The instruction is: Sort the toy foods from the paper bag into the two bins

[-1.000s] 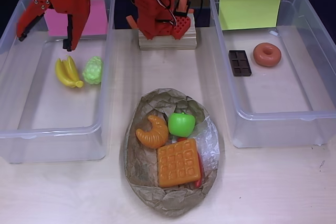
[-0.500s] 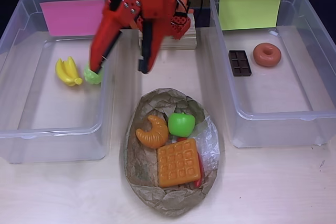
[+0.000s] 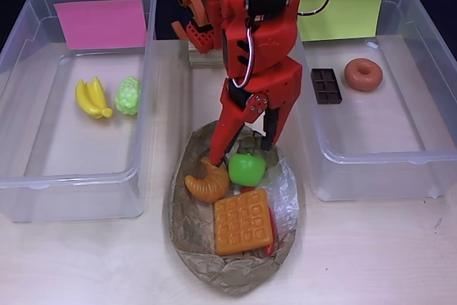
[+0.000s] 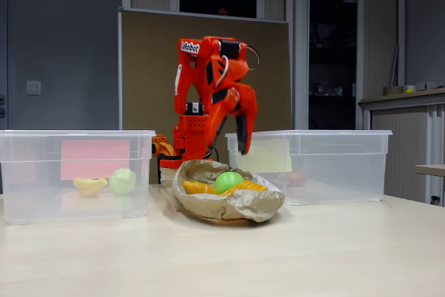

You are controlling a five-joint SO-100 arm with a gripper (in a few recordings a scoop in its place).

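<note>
Red arm bent downward, pincer (image 3: 239,149) spread wide, empty, above green apple (image 3: 247,169) in paper bag (image 3: 187,208)

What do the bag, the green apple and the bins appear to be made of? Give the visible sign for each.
The bag: brown paper, matte, by its crumpled creases, with a shiny clear film patch. The green apple: probably plastic, given its smooth surface and bright highlight. The bins: clear, glossy plastic, since you can see through the walls.

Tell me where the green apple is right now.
In the overhead view the green apple lies in the paper bag, right of the croissant, above the waffle, under the open gripper.
</note>
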